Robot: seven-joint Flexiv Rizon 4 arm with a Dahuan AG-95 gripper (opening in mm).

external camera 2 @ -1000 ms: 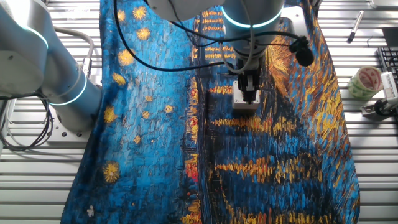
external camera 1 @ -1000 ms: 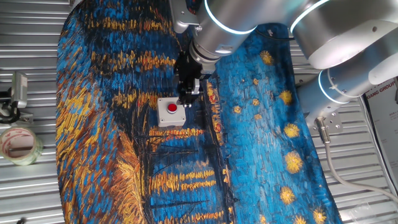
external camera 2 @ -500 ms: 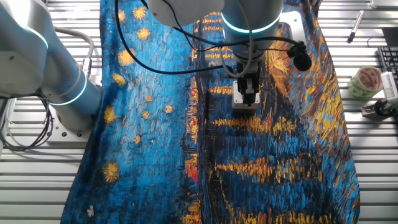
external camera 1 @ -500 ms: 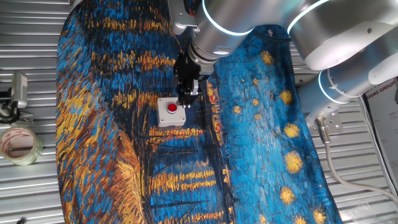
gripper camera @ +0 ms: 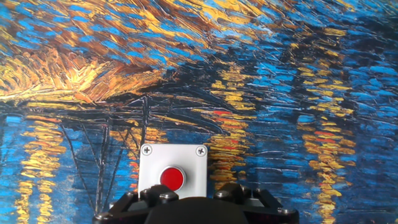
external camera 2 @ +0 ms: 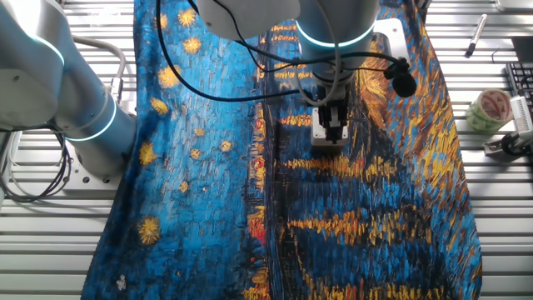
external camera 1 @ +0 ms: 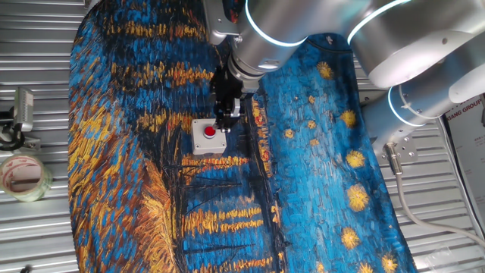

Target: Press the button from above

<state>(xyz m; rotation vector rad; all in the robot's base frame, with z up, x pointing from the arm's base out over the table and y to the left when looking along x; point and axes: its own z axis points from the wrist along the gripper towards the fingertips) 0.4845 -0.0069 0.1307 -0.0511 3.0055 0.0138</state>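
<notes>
The red button sits in the top of a small light-grey square box on the painted cloth. My gripper hangs just above the box's right edge, pointing down, beside the button. In the other fixed view the gripper covers the box and hides the button. In the hand view the button and box lie at the bottom centre, just ahead of the gripper's dark body. One fixed view shows the fingertips clearly.
A blue and orange painted cloth covers the slatted metal table. A tape roll and a metal clamp lie off the cloth. The tape roll and a pen show in the other fixed view.
The gripper has shifted very slightly towards the button. The box has not moved.
</notes>
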